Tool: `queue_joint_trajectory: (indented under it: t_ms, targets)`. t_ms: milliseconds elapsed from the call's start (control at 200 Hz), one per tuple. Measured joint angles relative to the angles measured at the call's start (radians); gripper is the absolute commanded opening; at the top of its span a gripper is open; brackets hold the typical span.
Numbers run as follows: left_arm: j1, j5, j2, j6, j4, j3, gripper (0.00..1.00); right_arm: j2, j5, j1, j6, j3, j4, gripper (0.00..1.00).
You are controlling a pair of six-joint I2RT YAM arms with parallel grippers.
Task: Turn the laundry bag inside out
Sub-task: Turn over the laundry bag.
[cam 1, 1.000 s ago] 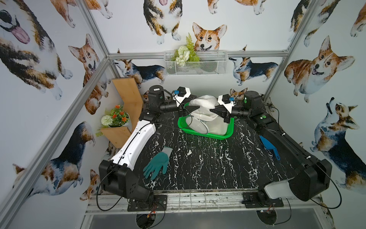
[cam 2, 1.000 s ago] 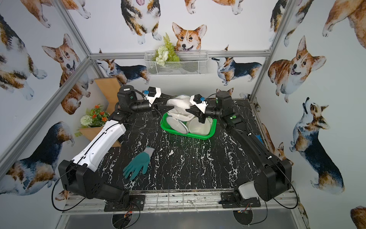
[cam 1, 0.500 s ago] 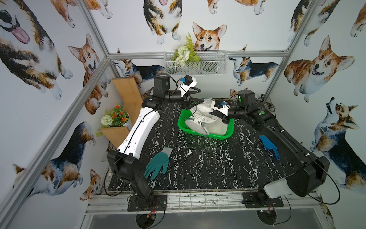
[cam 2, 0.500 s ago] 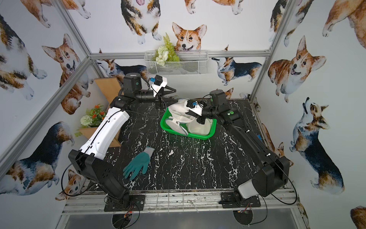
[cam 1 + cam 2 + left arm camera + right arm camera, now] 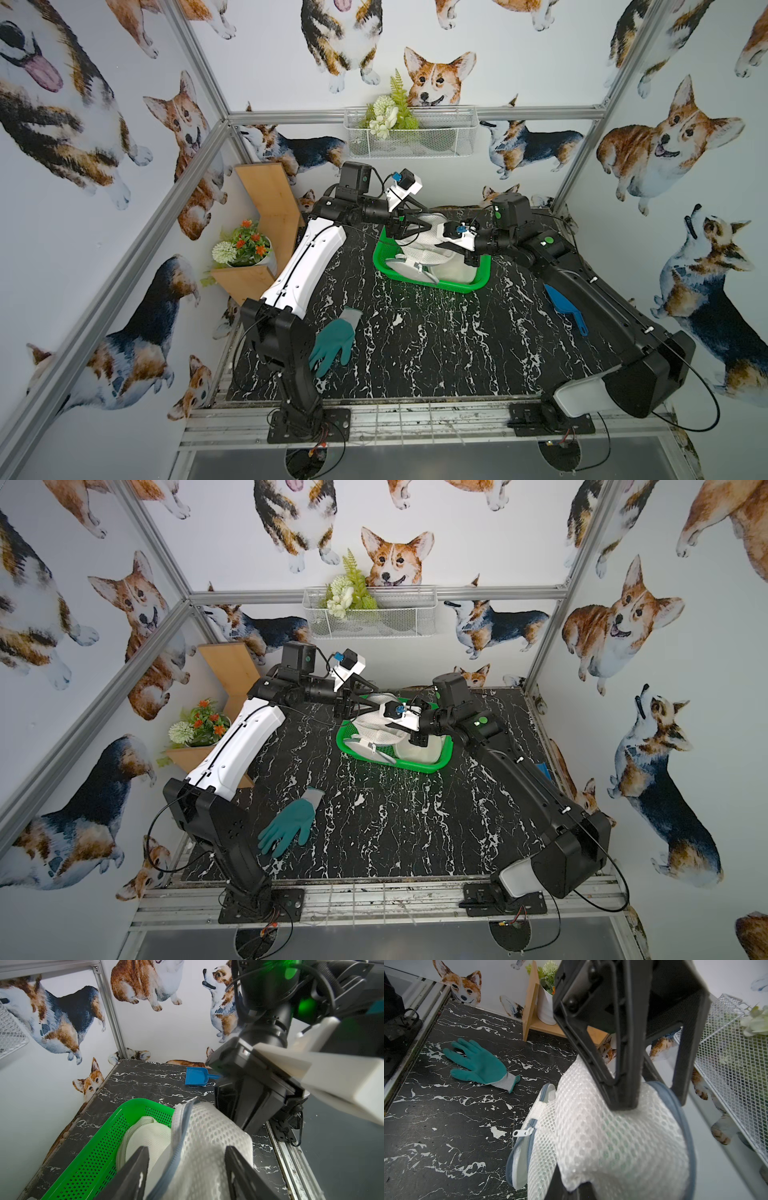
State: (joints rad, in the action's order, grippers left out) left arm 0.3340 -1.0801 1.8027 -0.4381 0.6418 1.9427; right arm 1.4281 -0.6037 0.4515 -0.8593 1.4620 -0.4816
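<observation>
1. At the rear middle of the black marbled desk (image 5: 436, 353): green perforated basket (image 5: 432, 286), standing flat, visible in both top views.
2. Inside the green basket: white fabric (image 5: 145, 1138) lying low on its floor, close to one end. Part of the bag or a separate piece: cannot tell.
3. Above the same basket, lifted partly out of it: white mesh laundry bag (image 5: 422, 247), edged with a grey-blue zipper band. Lower part reaching down into the basket, zipper pull (image 5: 522, 1132) dangling at the side.
4. Left pincer (image 5: 186, 1149): spread, fingers (image 5: 135, 1169) straddling a bunched fold of the bag from above. Squeezing the mesh or merely touching it: cannot tell.
5. Right pincer (image 5: 248, 1126): pressed together, pinching the mesh at the bag's raised edge, facing the left one across the bag.
6. On the rear wall, above the desk: white wire basket (image 5: 436, 143), holding a spray of white flowers and fern (image 5: 388, 114) at one end.
7. On the wooden shelf (image 5: 249, 282) beside the desk's left rear corner: white pot (image 5: 268, 259), filled with orange and white flowers (image 5: 245, 245).
8. Lying loose on the desk, well apart from the green basket: teal glove (image 5: 334, 345) near the left arm's base, and blue scoop (image 5: 563, 307) just beside the right arm.
</observation>
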Motion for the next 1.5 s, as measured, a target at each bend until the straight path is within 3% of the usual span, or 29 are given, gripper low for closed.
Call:
queue_joint_trajectory:
  t_ms: [180,320,571,776,911,1221,1431,1501]
  targets:
    - [0.000,-0.026,0.002,-0.003,0.032,0.006,0.34,-0.033,0.026,0.016,-0.034,-0.025,0.003,0.00]
    - [0.000,-0.050,-0.028,-0.005,0.055,-0.023,0.00,-0.053,0.048,0.023,-0.039,-0.048,0.028,0.00]
    - [-0.009,-0.063,-0.072,0.014,0.020,-0.055,0.00,-0.080,0.053,0.032,-0.040,-0.093,0.037,0.00]
    - [-0.054,-0.033,-0.177,0.269,-0.357,-0.253,0.00,-0.143,0.055,0.033,-0.012,-0.182,0.064,0.00]
    - [-0.072,0.058,-0.172,0.364,-0.479,-0.288,0.00,-0.174,0.056,0.039,0.020,-0.208,0.100,0.00]
    - [-0.077,0.288,-0.106,0.389,-0.459,-0.302,0.00,-0.195,0.071,0.039,0.077,-0.209,0.175,0.00]
    - [-0.096,0.318,-0.134,0.389,-0.478,-0.410,0.00,-0.219,0.117,-0.005,0.186,-0.233,0.286,0.00]
    - [-0.101,0.303,-0.137,0.408,-0.509,-0.430,0.09,-0.220,0.116,-0.032,0.249,-0.236,0.328,0.00]
